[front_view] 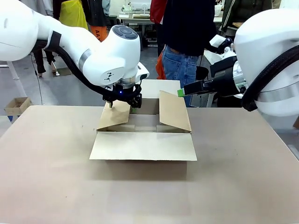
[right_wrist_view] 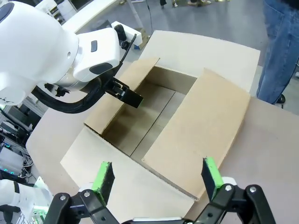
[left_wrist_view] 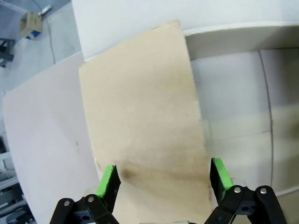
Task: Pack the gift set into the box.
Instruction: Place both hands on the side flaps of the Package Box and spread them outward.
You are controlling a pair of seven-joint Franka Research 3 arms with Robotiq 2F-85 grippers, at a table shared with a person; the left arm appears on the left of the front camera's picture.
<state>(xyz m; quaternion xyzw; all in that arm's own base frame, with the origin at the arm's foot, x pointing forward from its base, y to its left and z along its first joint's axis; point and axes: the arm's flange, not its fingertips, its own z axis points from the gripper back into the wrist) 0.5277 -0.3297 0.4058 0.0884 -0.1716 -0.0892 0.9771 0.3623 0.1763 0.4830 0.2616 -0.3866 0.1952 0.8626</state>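
Observation:
The box [front_view: 145,145] stands in the middle of the table, a large brown carton with its four flaps spread and its inside bare. My left gripper [front_view: 124,101] hangs open over the box's left side flap [left_wrist_view: 140,116], whose width spans the gap between the green pads [left_wrist_view: 108,182]. My right gripper [right_wrist_view: 157,179] is open too, held above the box's right side flap [right_wrist_view: 201,126]; in the front view its green fingertip [front_view: 181,92] sits just off that flap's far corner. The gift set is out of view.
A person in jeans [front_view: 180,65] stands at the far side of the table, behind the box. A small brown carton [front_view: 17,105] sits on the floor at far left. Bare tabletop [front_view: 140,196] surrounds the box, widest in front.

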